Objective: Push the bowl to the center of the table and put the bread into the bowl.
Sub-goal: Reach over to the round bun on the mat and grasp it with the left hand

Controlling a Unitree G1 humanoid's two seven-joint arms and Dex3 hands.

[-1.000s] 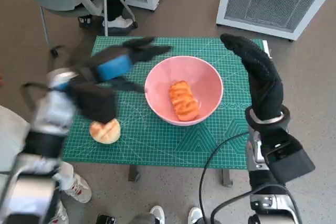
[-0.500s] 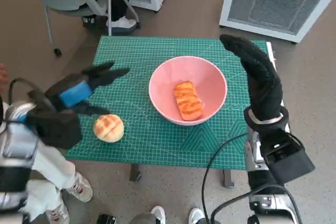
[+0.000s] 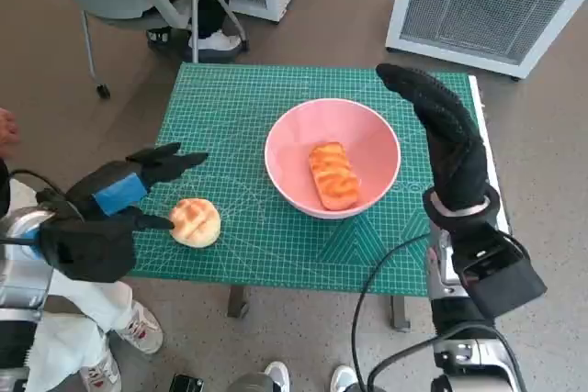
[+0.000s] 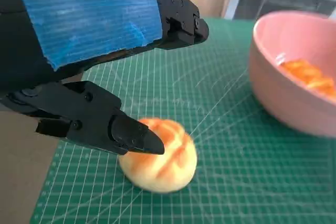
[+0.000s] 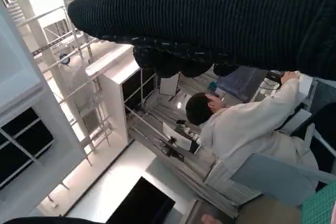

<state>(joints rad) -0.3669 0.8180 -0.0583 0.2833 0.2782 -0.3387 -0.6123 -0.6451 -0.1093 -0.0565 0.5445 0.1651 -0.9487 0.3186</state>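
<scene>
A pink bowl [image 3: 333,155] stands near the middle of the green mat [image 3: 239,107], with an orange glazed bread [image 3: 333,174] lying inside it. A round golden bun [image 3: 195,221] lies on the mat near the front left corner. My left hand [image 3: 129,188] hovers just left of the bun with its fingers spread, holding nothing. In the left wrist view the bun [image 4: 160,156] sits beneath a black fingertip [image 4: 137,136], and the bowl [image 4: 286,90] shows beyond. My right hand [image 3: 441,121] stands raised and flat, fingers extended, beside the bowl's right rim.
A chair and a seated person's feet [image 3: 207,39] are behind the table's far left corner. A white grilled unit [image 3: 491,2] stands on the floor at the far right. Shoes [image 3: 138,328] show under the front edge. A person [image 5: 247,124] appears in the right wrist view.
My left hand has drawn back from beside the bowl toward the front left, ending by the bun. The right hand has barely moved. The bowl's small rightward shift matches the camera's drift.
</scene>
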